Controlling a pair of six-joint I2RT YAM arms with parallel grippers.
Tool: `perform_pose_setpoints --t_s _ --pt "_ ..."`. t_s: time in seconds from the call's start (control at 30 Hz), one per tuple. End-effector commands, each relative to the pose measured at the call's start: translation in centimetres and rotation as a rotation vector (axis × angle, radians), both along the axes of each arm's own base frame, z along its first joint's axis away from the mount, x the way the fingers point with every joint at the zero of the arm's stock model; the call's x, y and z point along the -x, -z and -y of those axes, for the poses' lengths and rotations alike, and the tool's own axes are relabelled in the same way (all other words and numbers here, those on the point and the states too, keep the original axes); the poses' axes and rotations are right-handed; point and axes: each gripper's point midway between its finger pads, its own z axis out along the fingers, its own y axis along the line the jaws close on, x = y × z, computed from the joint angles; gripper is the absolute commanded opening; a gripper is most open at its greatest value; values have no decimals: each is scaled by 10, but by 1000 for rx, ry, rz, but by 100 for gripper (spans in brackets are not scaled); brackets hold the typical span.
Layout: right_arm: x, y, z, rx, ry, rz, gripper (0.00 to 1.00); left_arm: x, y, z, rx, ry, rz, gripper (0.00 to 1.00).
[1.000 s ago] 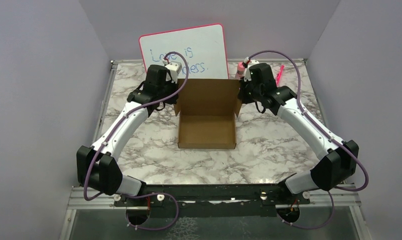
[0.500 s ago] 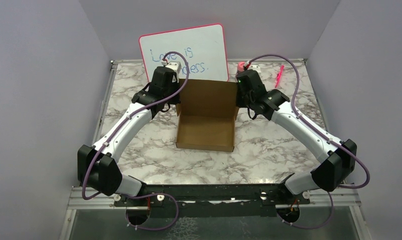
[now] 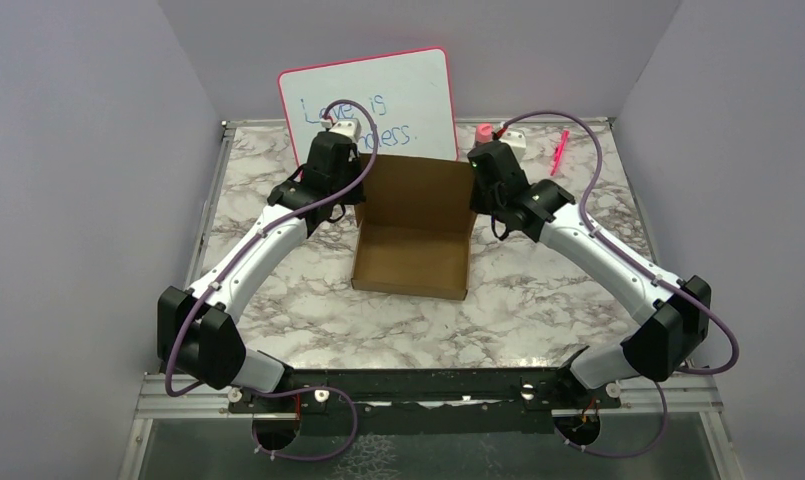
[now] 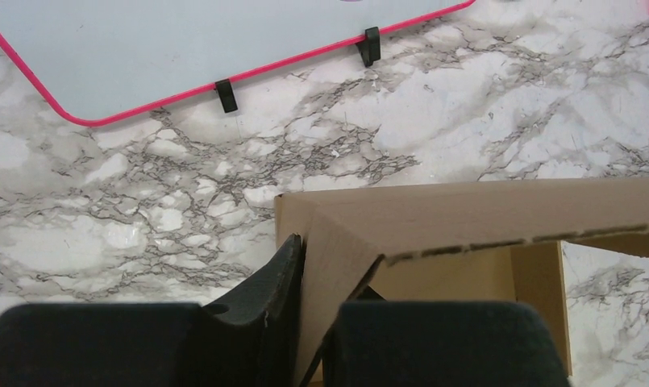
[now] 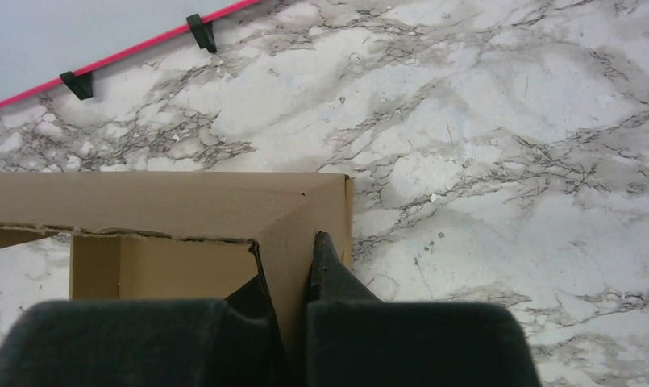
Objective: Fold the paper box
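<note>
paper box (image 3: 413, 258): plain brown all over
whiteboard (image 3: 403, 90): white face, pink frame, blue handwriting
table (image 3: 538, 290): white marble, grey veining
arms (image 3: 598, 250): white shells, black joints, purple cables
walls (image 3: 78, 150): pale lilac

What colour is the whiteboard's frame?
Pink; the frame shows best in the left wrist view.

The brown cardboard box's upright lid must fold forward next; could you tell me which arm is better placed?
Right, marginally. The right gripper clamps the lid flap of the brown cardboard box straight and tight; the left gripper also grips its flap, but that flap sits skewed between the fingers.
</note>
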Motion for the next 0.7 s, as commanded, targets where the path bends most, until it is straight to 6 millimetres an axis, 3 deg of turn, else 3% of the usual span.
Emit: perform_pose_setpoints --t_s 0.0,0.3,0.67 --pt "-16 -19 -8 -77 57 87 2 -9 -17 6 59 -38 56 13" --pt "-31 -27 -9 -68 74 155 5 -18 -17 6 73 -66 86 15" --pt "-45 -12 -21 -90 86 158 6 -20 -6 24 209 -73 85 17"
